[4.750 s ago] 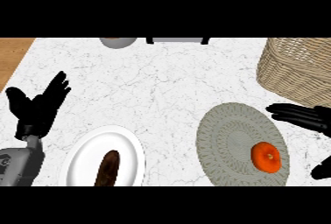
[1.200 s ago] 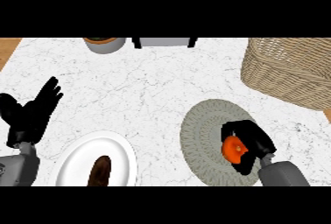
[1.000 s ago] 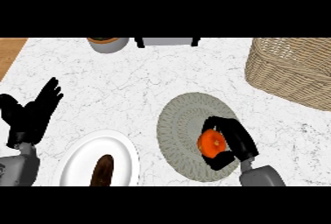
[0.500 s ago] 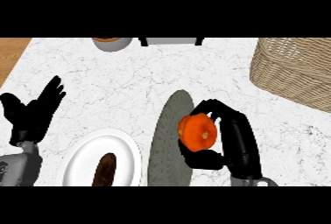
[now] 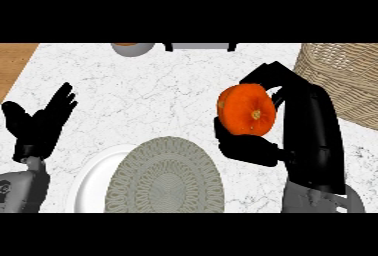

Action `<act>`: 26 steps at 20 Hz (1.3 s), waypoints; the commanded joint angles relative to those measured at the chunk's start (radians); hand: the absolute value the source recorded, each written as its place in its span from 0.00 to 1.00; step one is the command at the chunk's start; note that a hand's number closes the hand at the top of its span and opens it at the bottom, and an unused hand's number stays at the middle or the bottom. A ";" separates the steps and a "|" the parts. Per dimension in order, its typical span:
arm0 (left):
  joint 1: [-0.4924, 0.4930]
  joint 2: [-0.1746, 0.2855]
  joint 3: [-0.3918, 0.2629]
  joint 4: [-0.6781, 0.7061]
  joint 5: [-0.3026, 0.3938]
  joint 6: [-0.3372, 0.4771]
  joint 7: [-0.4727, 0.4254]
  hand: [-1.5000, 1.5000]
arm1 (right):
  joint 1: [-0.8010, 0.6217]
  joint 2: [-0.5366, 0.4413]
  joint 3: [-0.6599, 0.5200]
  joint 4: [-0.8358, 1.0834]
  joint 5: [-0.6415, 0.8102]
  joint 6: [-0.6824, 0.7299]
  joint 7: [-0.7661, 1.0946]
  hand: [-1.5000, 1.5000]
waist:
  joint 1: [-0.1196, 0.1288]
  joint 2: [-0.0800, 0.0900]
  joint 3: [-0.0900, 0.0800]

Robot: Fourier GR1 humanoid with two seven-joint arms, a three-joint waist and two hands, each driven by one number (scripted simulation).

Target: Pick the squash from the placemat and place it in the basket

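- The squash [image 5: 247,109] is off the placemat [image 5: 166,180] and held in the air above the surface [image 5: 148,95]. The right robot hand [image 5: 314,125] is curled round it, fingers over its top and thumb beneath.
- The basket [image 5: 343,75] stands near the squash, up and to the right, so I judge the step in hand to be the carry across.
- Doing it well means clearing the woven rim before lowering, and opening only once the squash is inside.
- The left robot hand [image 5: 40,122] rests open at the left edge.
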 commanded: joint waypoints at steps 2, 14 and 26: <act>0.042 -0.023 -0.017 -0.022 -0.015 -0.004 -0.035 0.50 | -0.236 -0.007 -0.146 0.103 0.039 0.067 0.092 1.00 | 0.009 0.001 0.000; 0.053 -0.006 0.006 -0.026 -0.009 -0.032 -0.042 0.50 | -0.321 -0.257 -0.422 0.372 0.013 0.028 -0.079 1.00 | 0.011 0.003 0.001; 0.026 -0.017 0.028 0.062 -0.023 -0.037 -0.090 0.50 | -0.205 -0.402 -0.573 0.667 -0.093 -0.125 -0.431 1.00 | 0.005 0.005 0.001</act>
